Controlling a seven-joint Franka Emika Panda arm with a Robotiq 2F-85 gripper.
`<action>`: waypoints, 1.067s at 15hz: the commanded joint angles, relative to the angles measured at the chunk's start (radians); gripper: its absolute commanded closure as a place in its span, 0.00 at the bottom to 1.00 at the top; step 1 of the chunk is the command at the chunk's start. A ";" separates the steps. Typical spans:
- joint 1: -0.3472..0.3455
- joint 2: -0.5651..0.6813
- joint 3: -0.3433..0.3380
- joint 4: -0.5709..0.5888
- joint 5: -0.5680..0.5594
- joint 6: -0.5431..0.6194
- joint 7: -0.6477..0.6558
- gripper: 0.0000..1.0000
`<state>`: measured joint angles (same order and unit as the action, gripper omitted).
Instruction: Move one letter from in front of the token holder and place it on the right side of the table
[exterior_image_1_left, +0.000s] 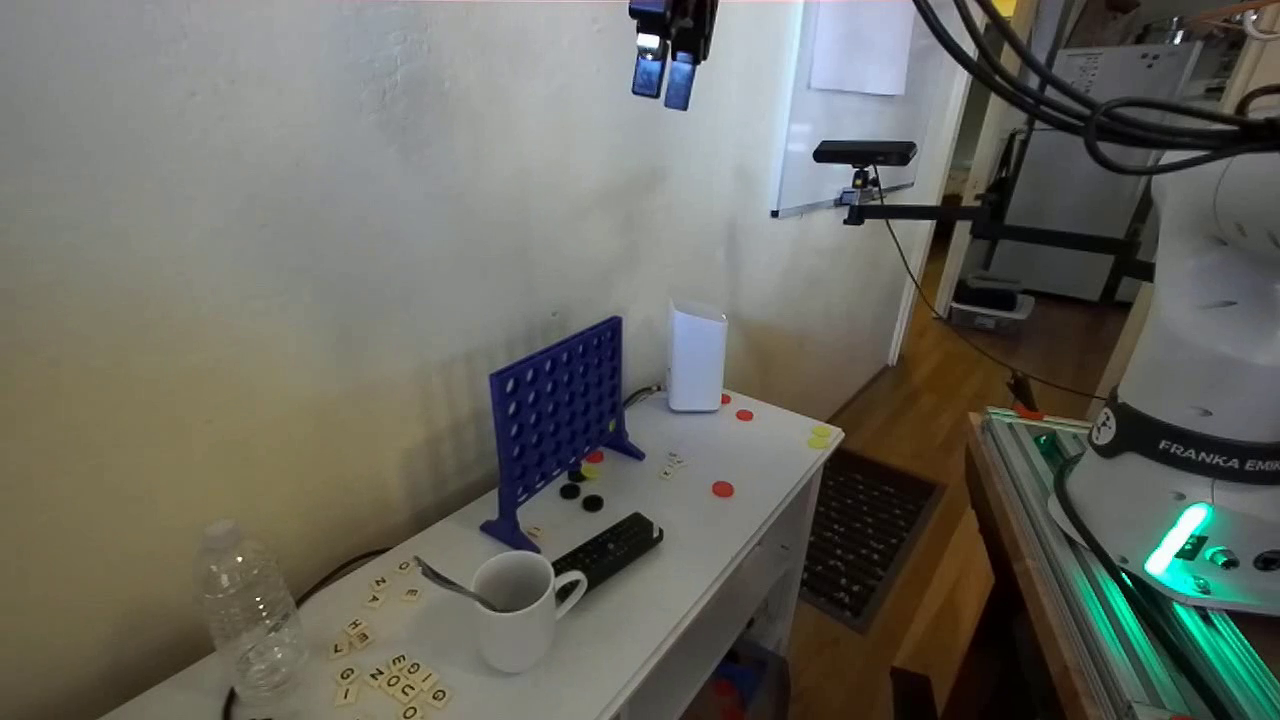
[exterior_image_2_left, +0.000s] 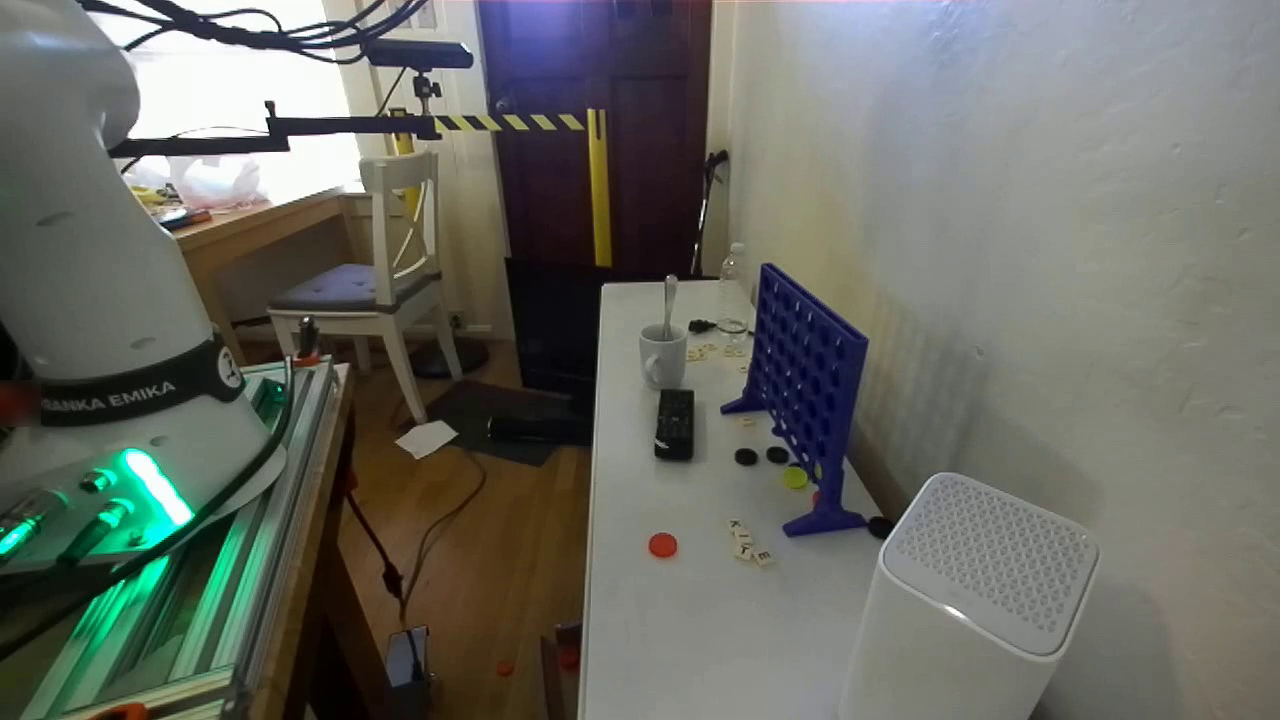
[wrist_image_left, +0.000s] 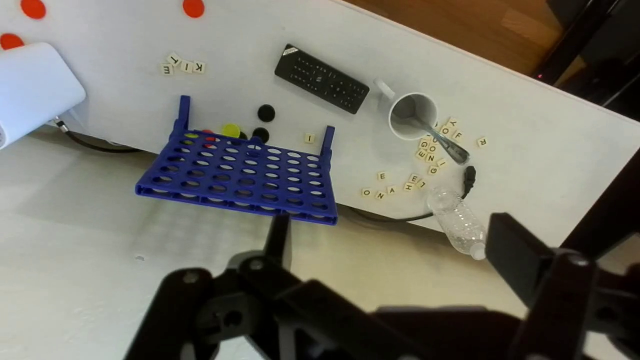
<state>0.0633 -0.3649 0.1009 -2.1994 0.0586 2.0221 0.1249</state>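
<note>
The blue token holder (exterior_image_1_left: 560, 405) stands upright near the wall on the white table (exterior_image_1_left: 690, 560); it also shows in an exterior view (exterior_image_2_left: 812, 375) and the wrist view (wrist_image_left: 232, 167). A single letter tile "I" (wrist_image_left: 309, 138) lies in front of it, near one foot; it also shows in an exterior view (exterior_image_2_left: 747, 422). Letter tiles spelling KITE (wrist_image_left: 186, 66) lie near its other foot, also seen in an exterior view (exterior_image_2_left: 742, 540). My gripper (exterior_image_1_left: 664, 82) hangs high above the table. In the wrist view my gripper (wrist_image_left: 392, 225) is open, its fingers wide apart with nothing between them.
A white mug (exterior_image_1_left: 515, 610) with a spoon, a black remote (exterior_image_1_left: 610, 550) and a plastic bottle (exterior_image_1_left: 250, 610) stand or lie on the table. Several letter tiles (wrist_image_left: 430, 150) lie around the mug. Black, yellow and red tokens (wrist_image_left: 193, 7) lie about. A white box (exterior_image_1_left: 697, 358) stands by the wall.
</note>
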 joint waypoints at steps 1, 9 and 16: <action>-0.008 -0.032 -0.013 -0.119 0.028 0.154 0.033 0.00; 0.024 0.025 -0.011 -0.513 0.106 0.694 0.102 0.00; 0.044 0.083 -0.028 -0.569 0.165 0.679 0.063 0.00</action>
<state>0.1108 -0.2801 0.0702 -2.7685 0.2229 2.7041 0.1884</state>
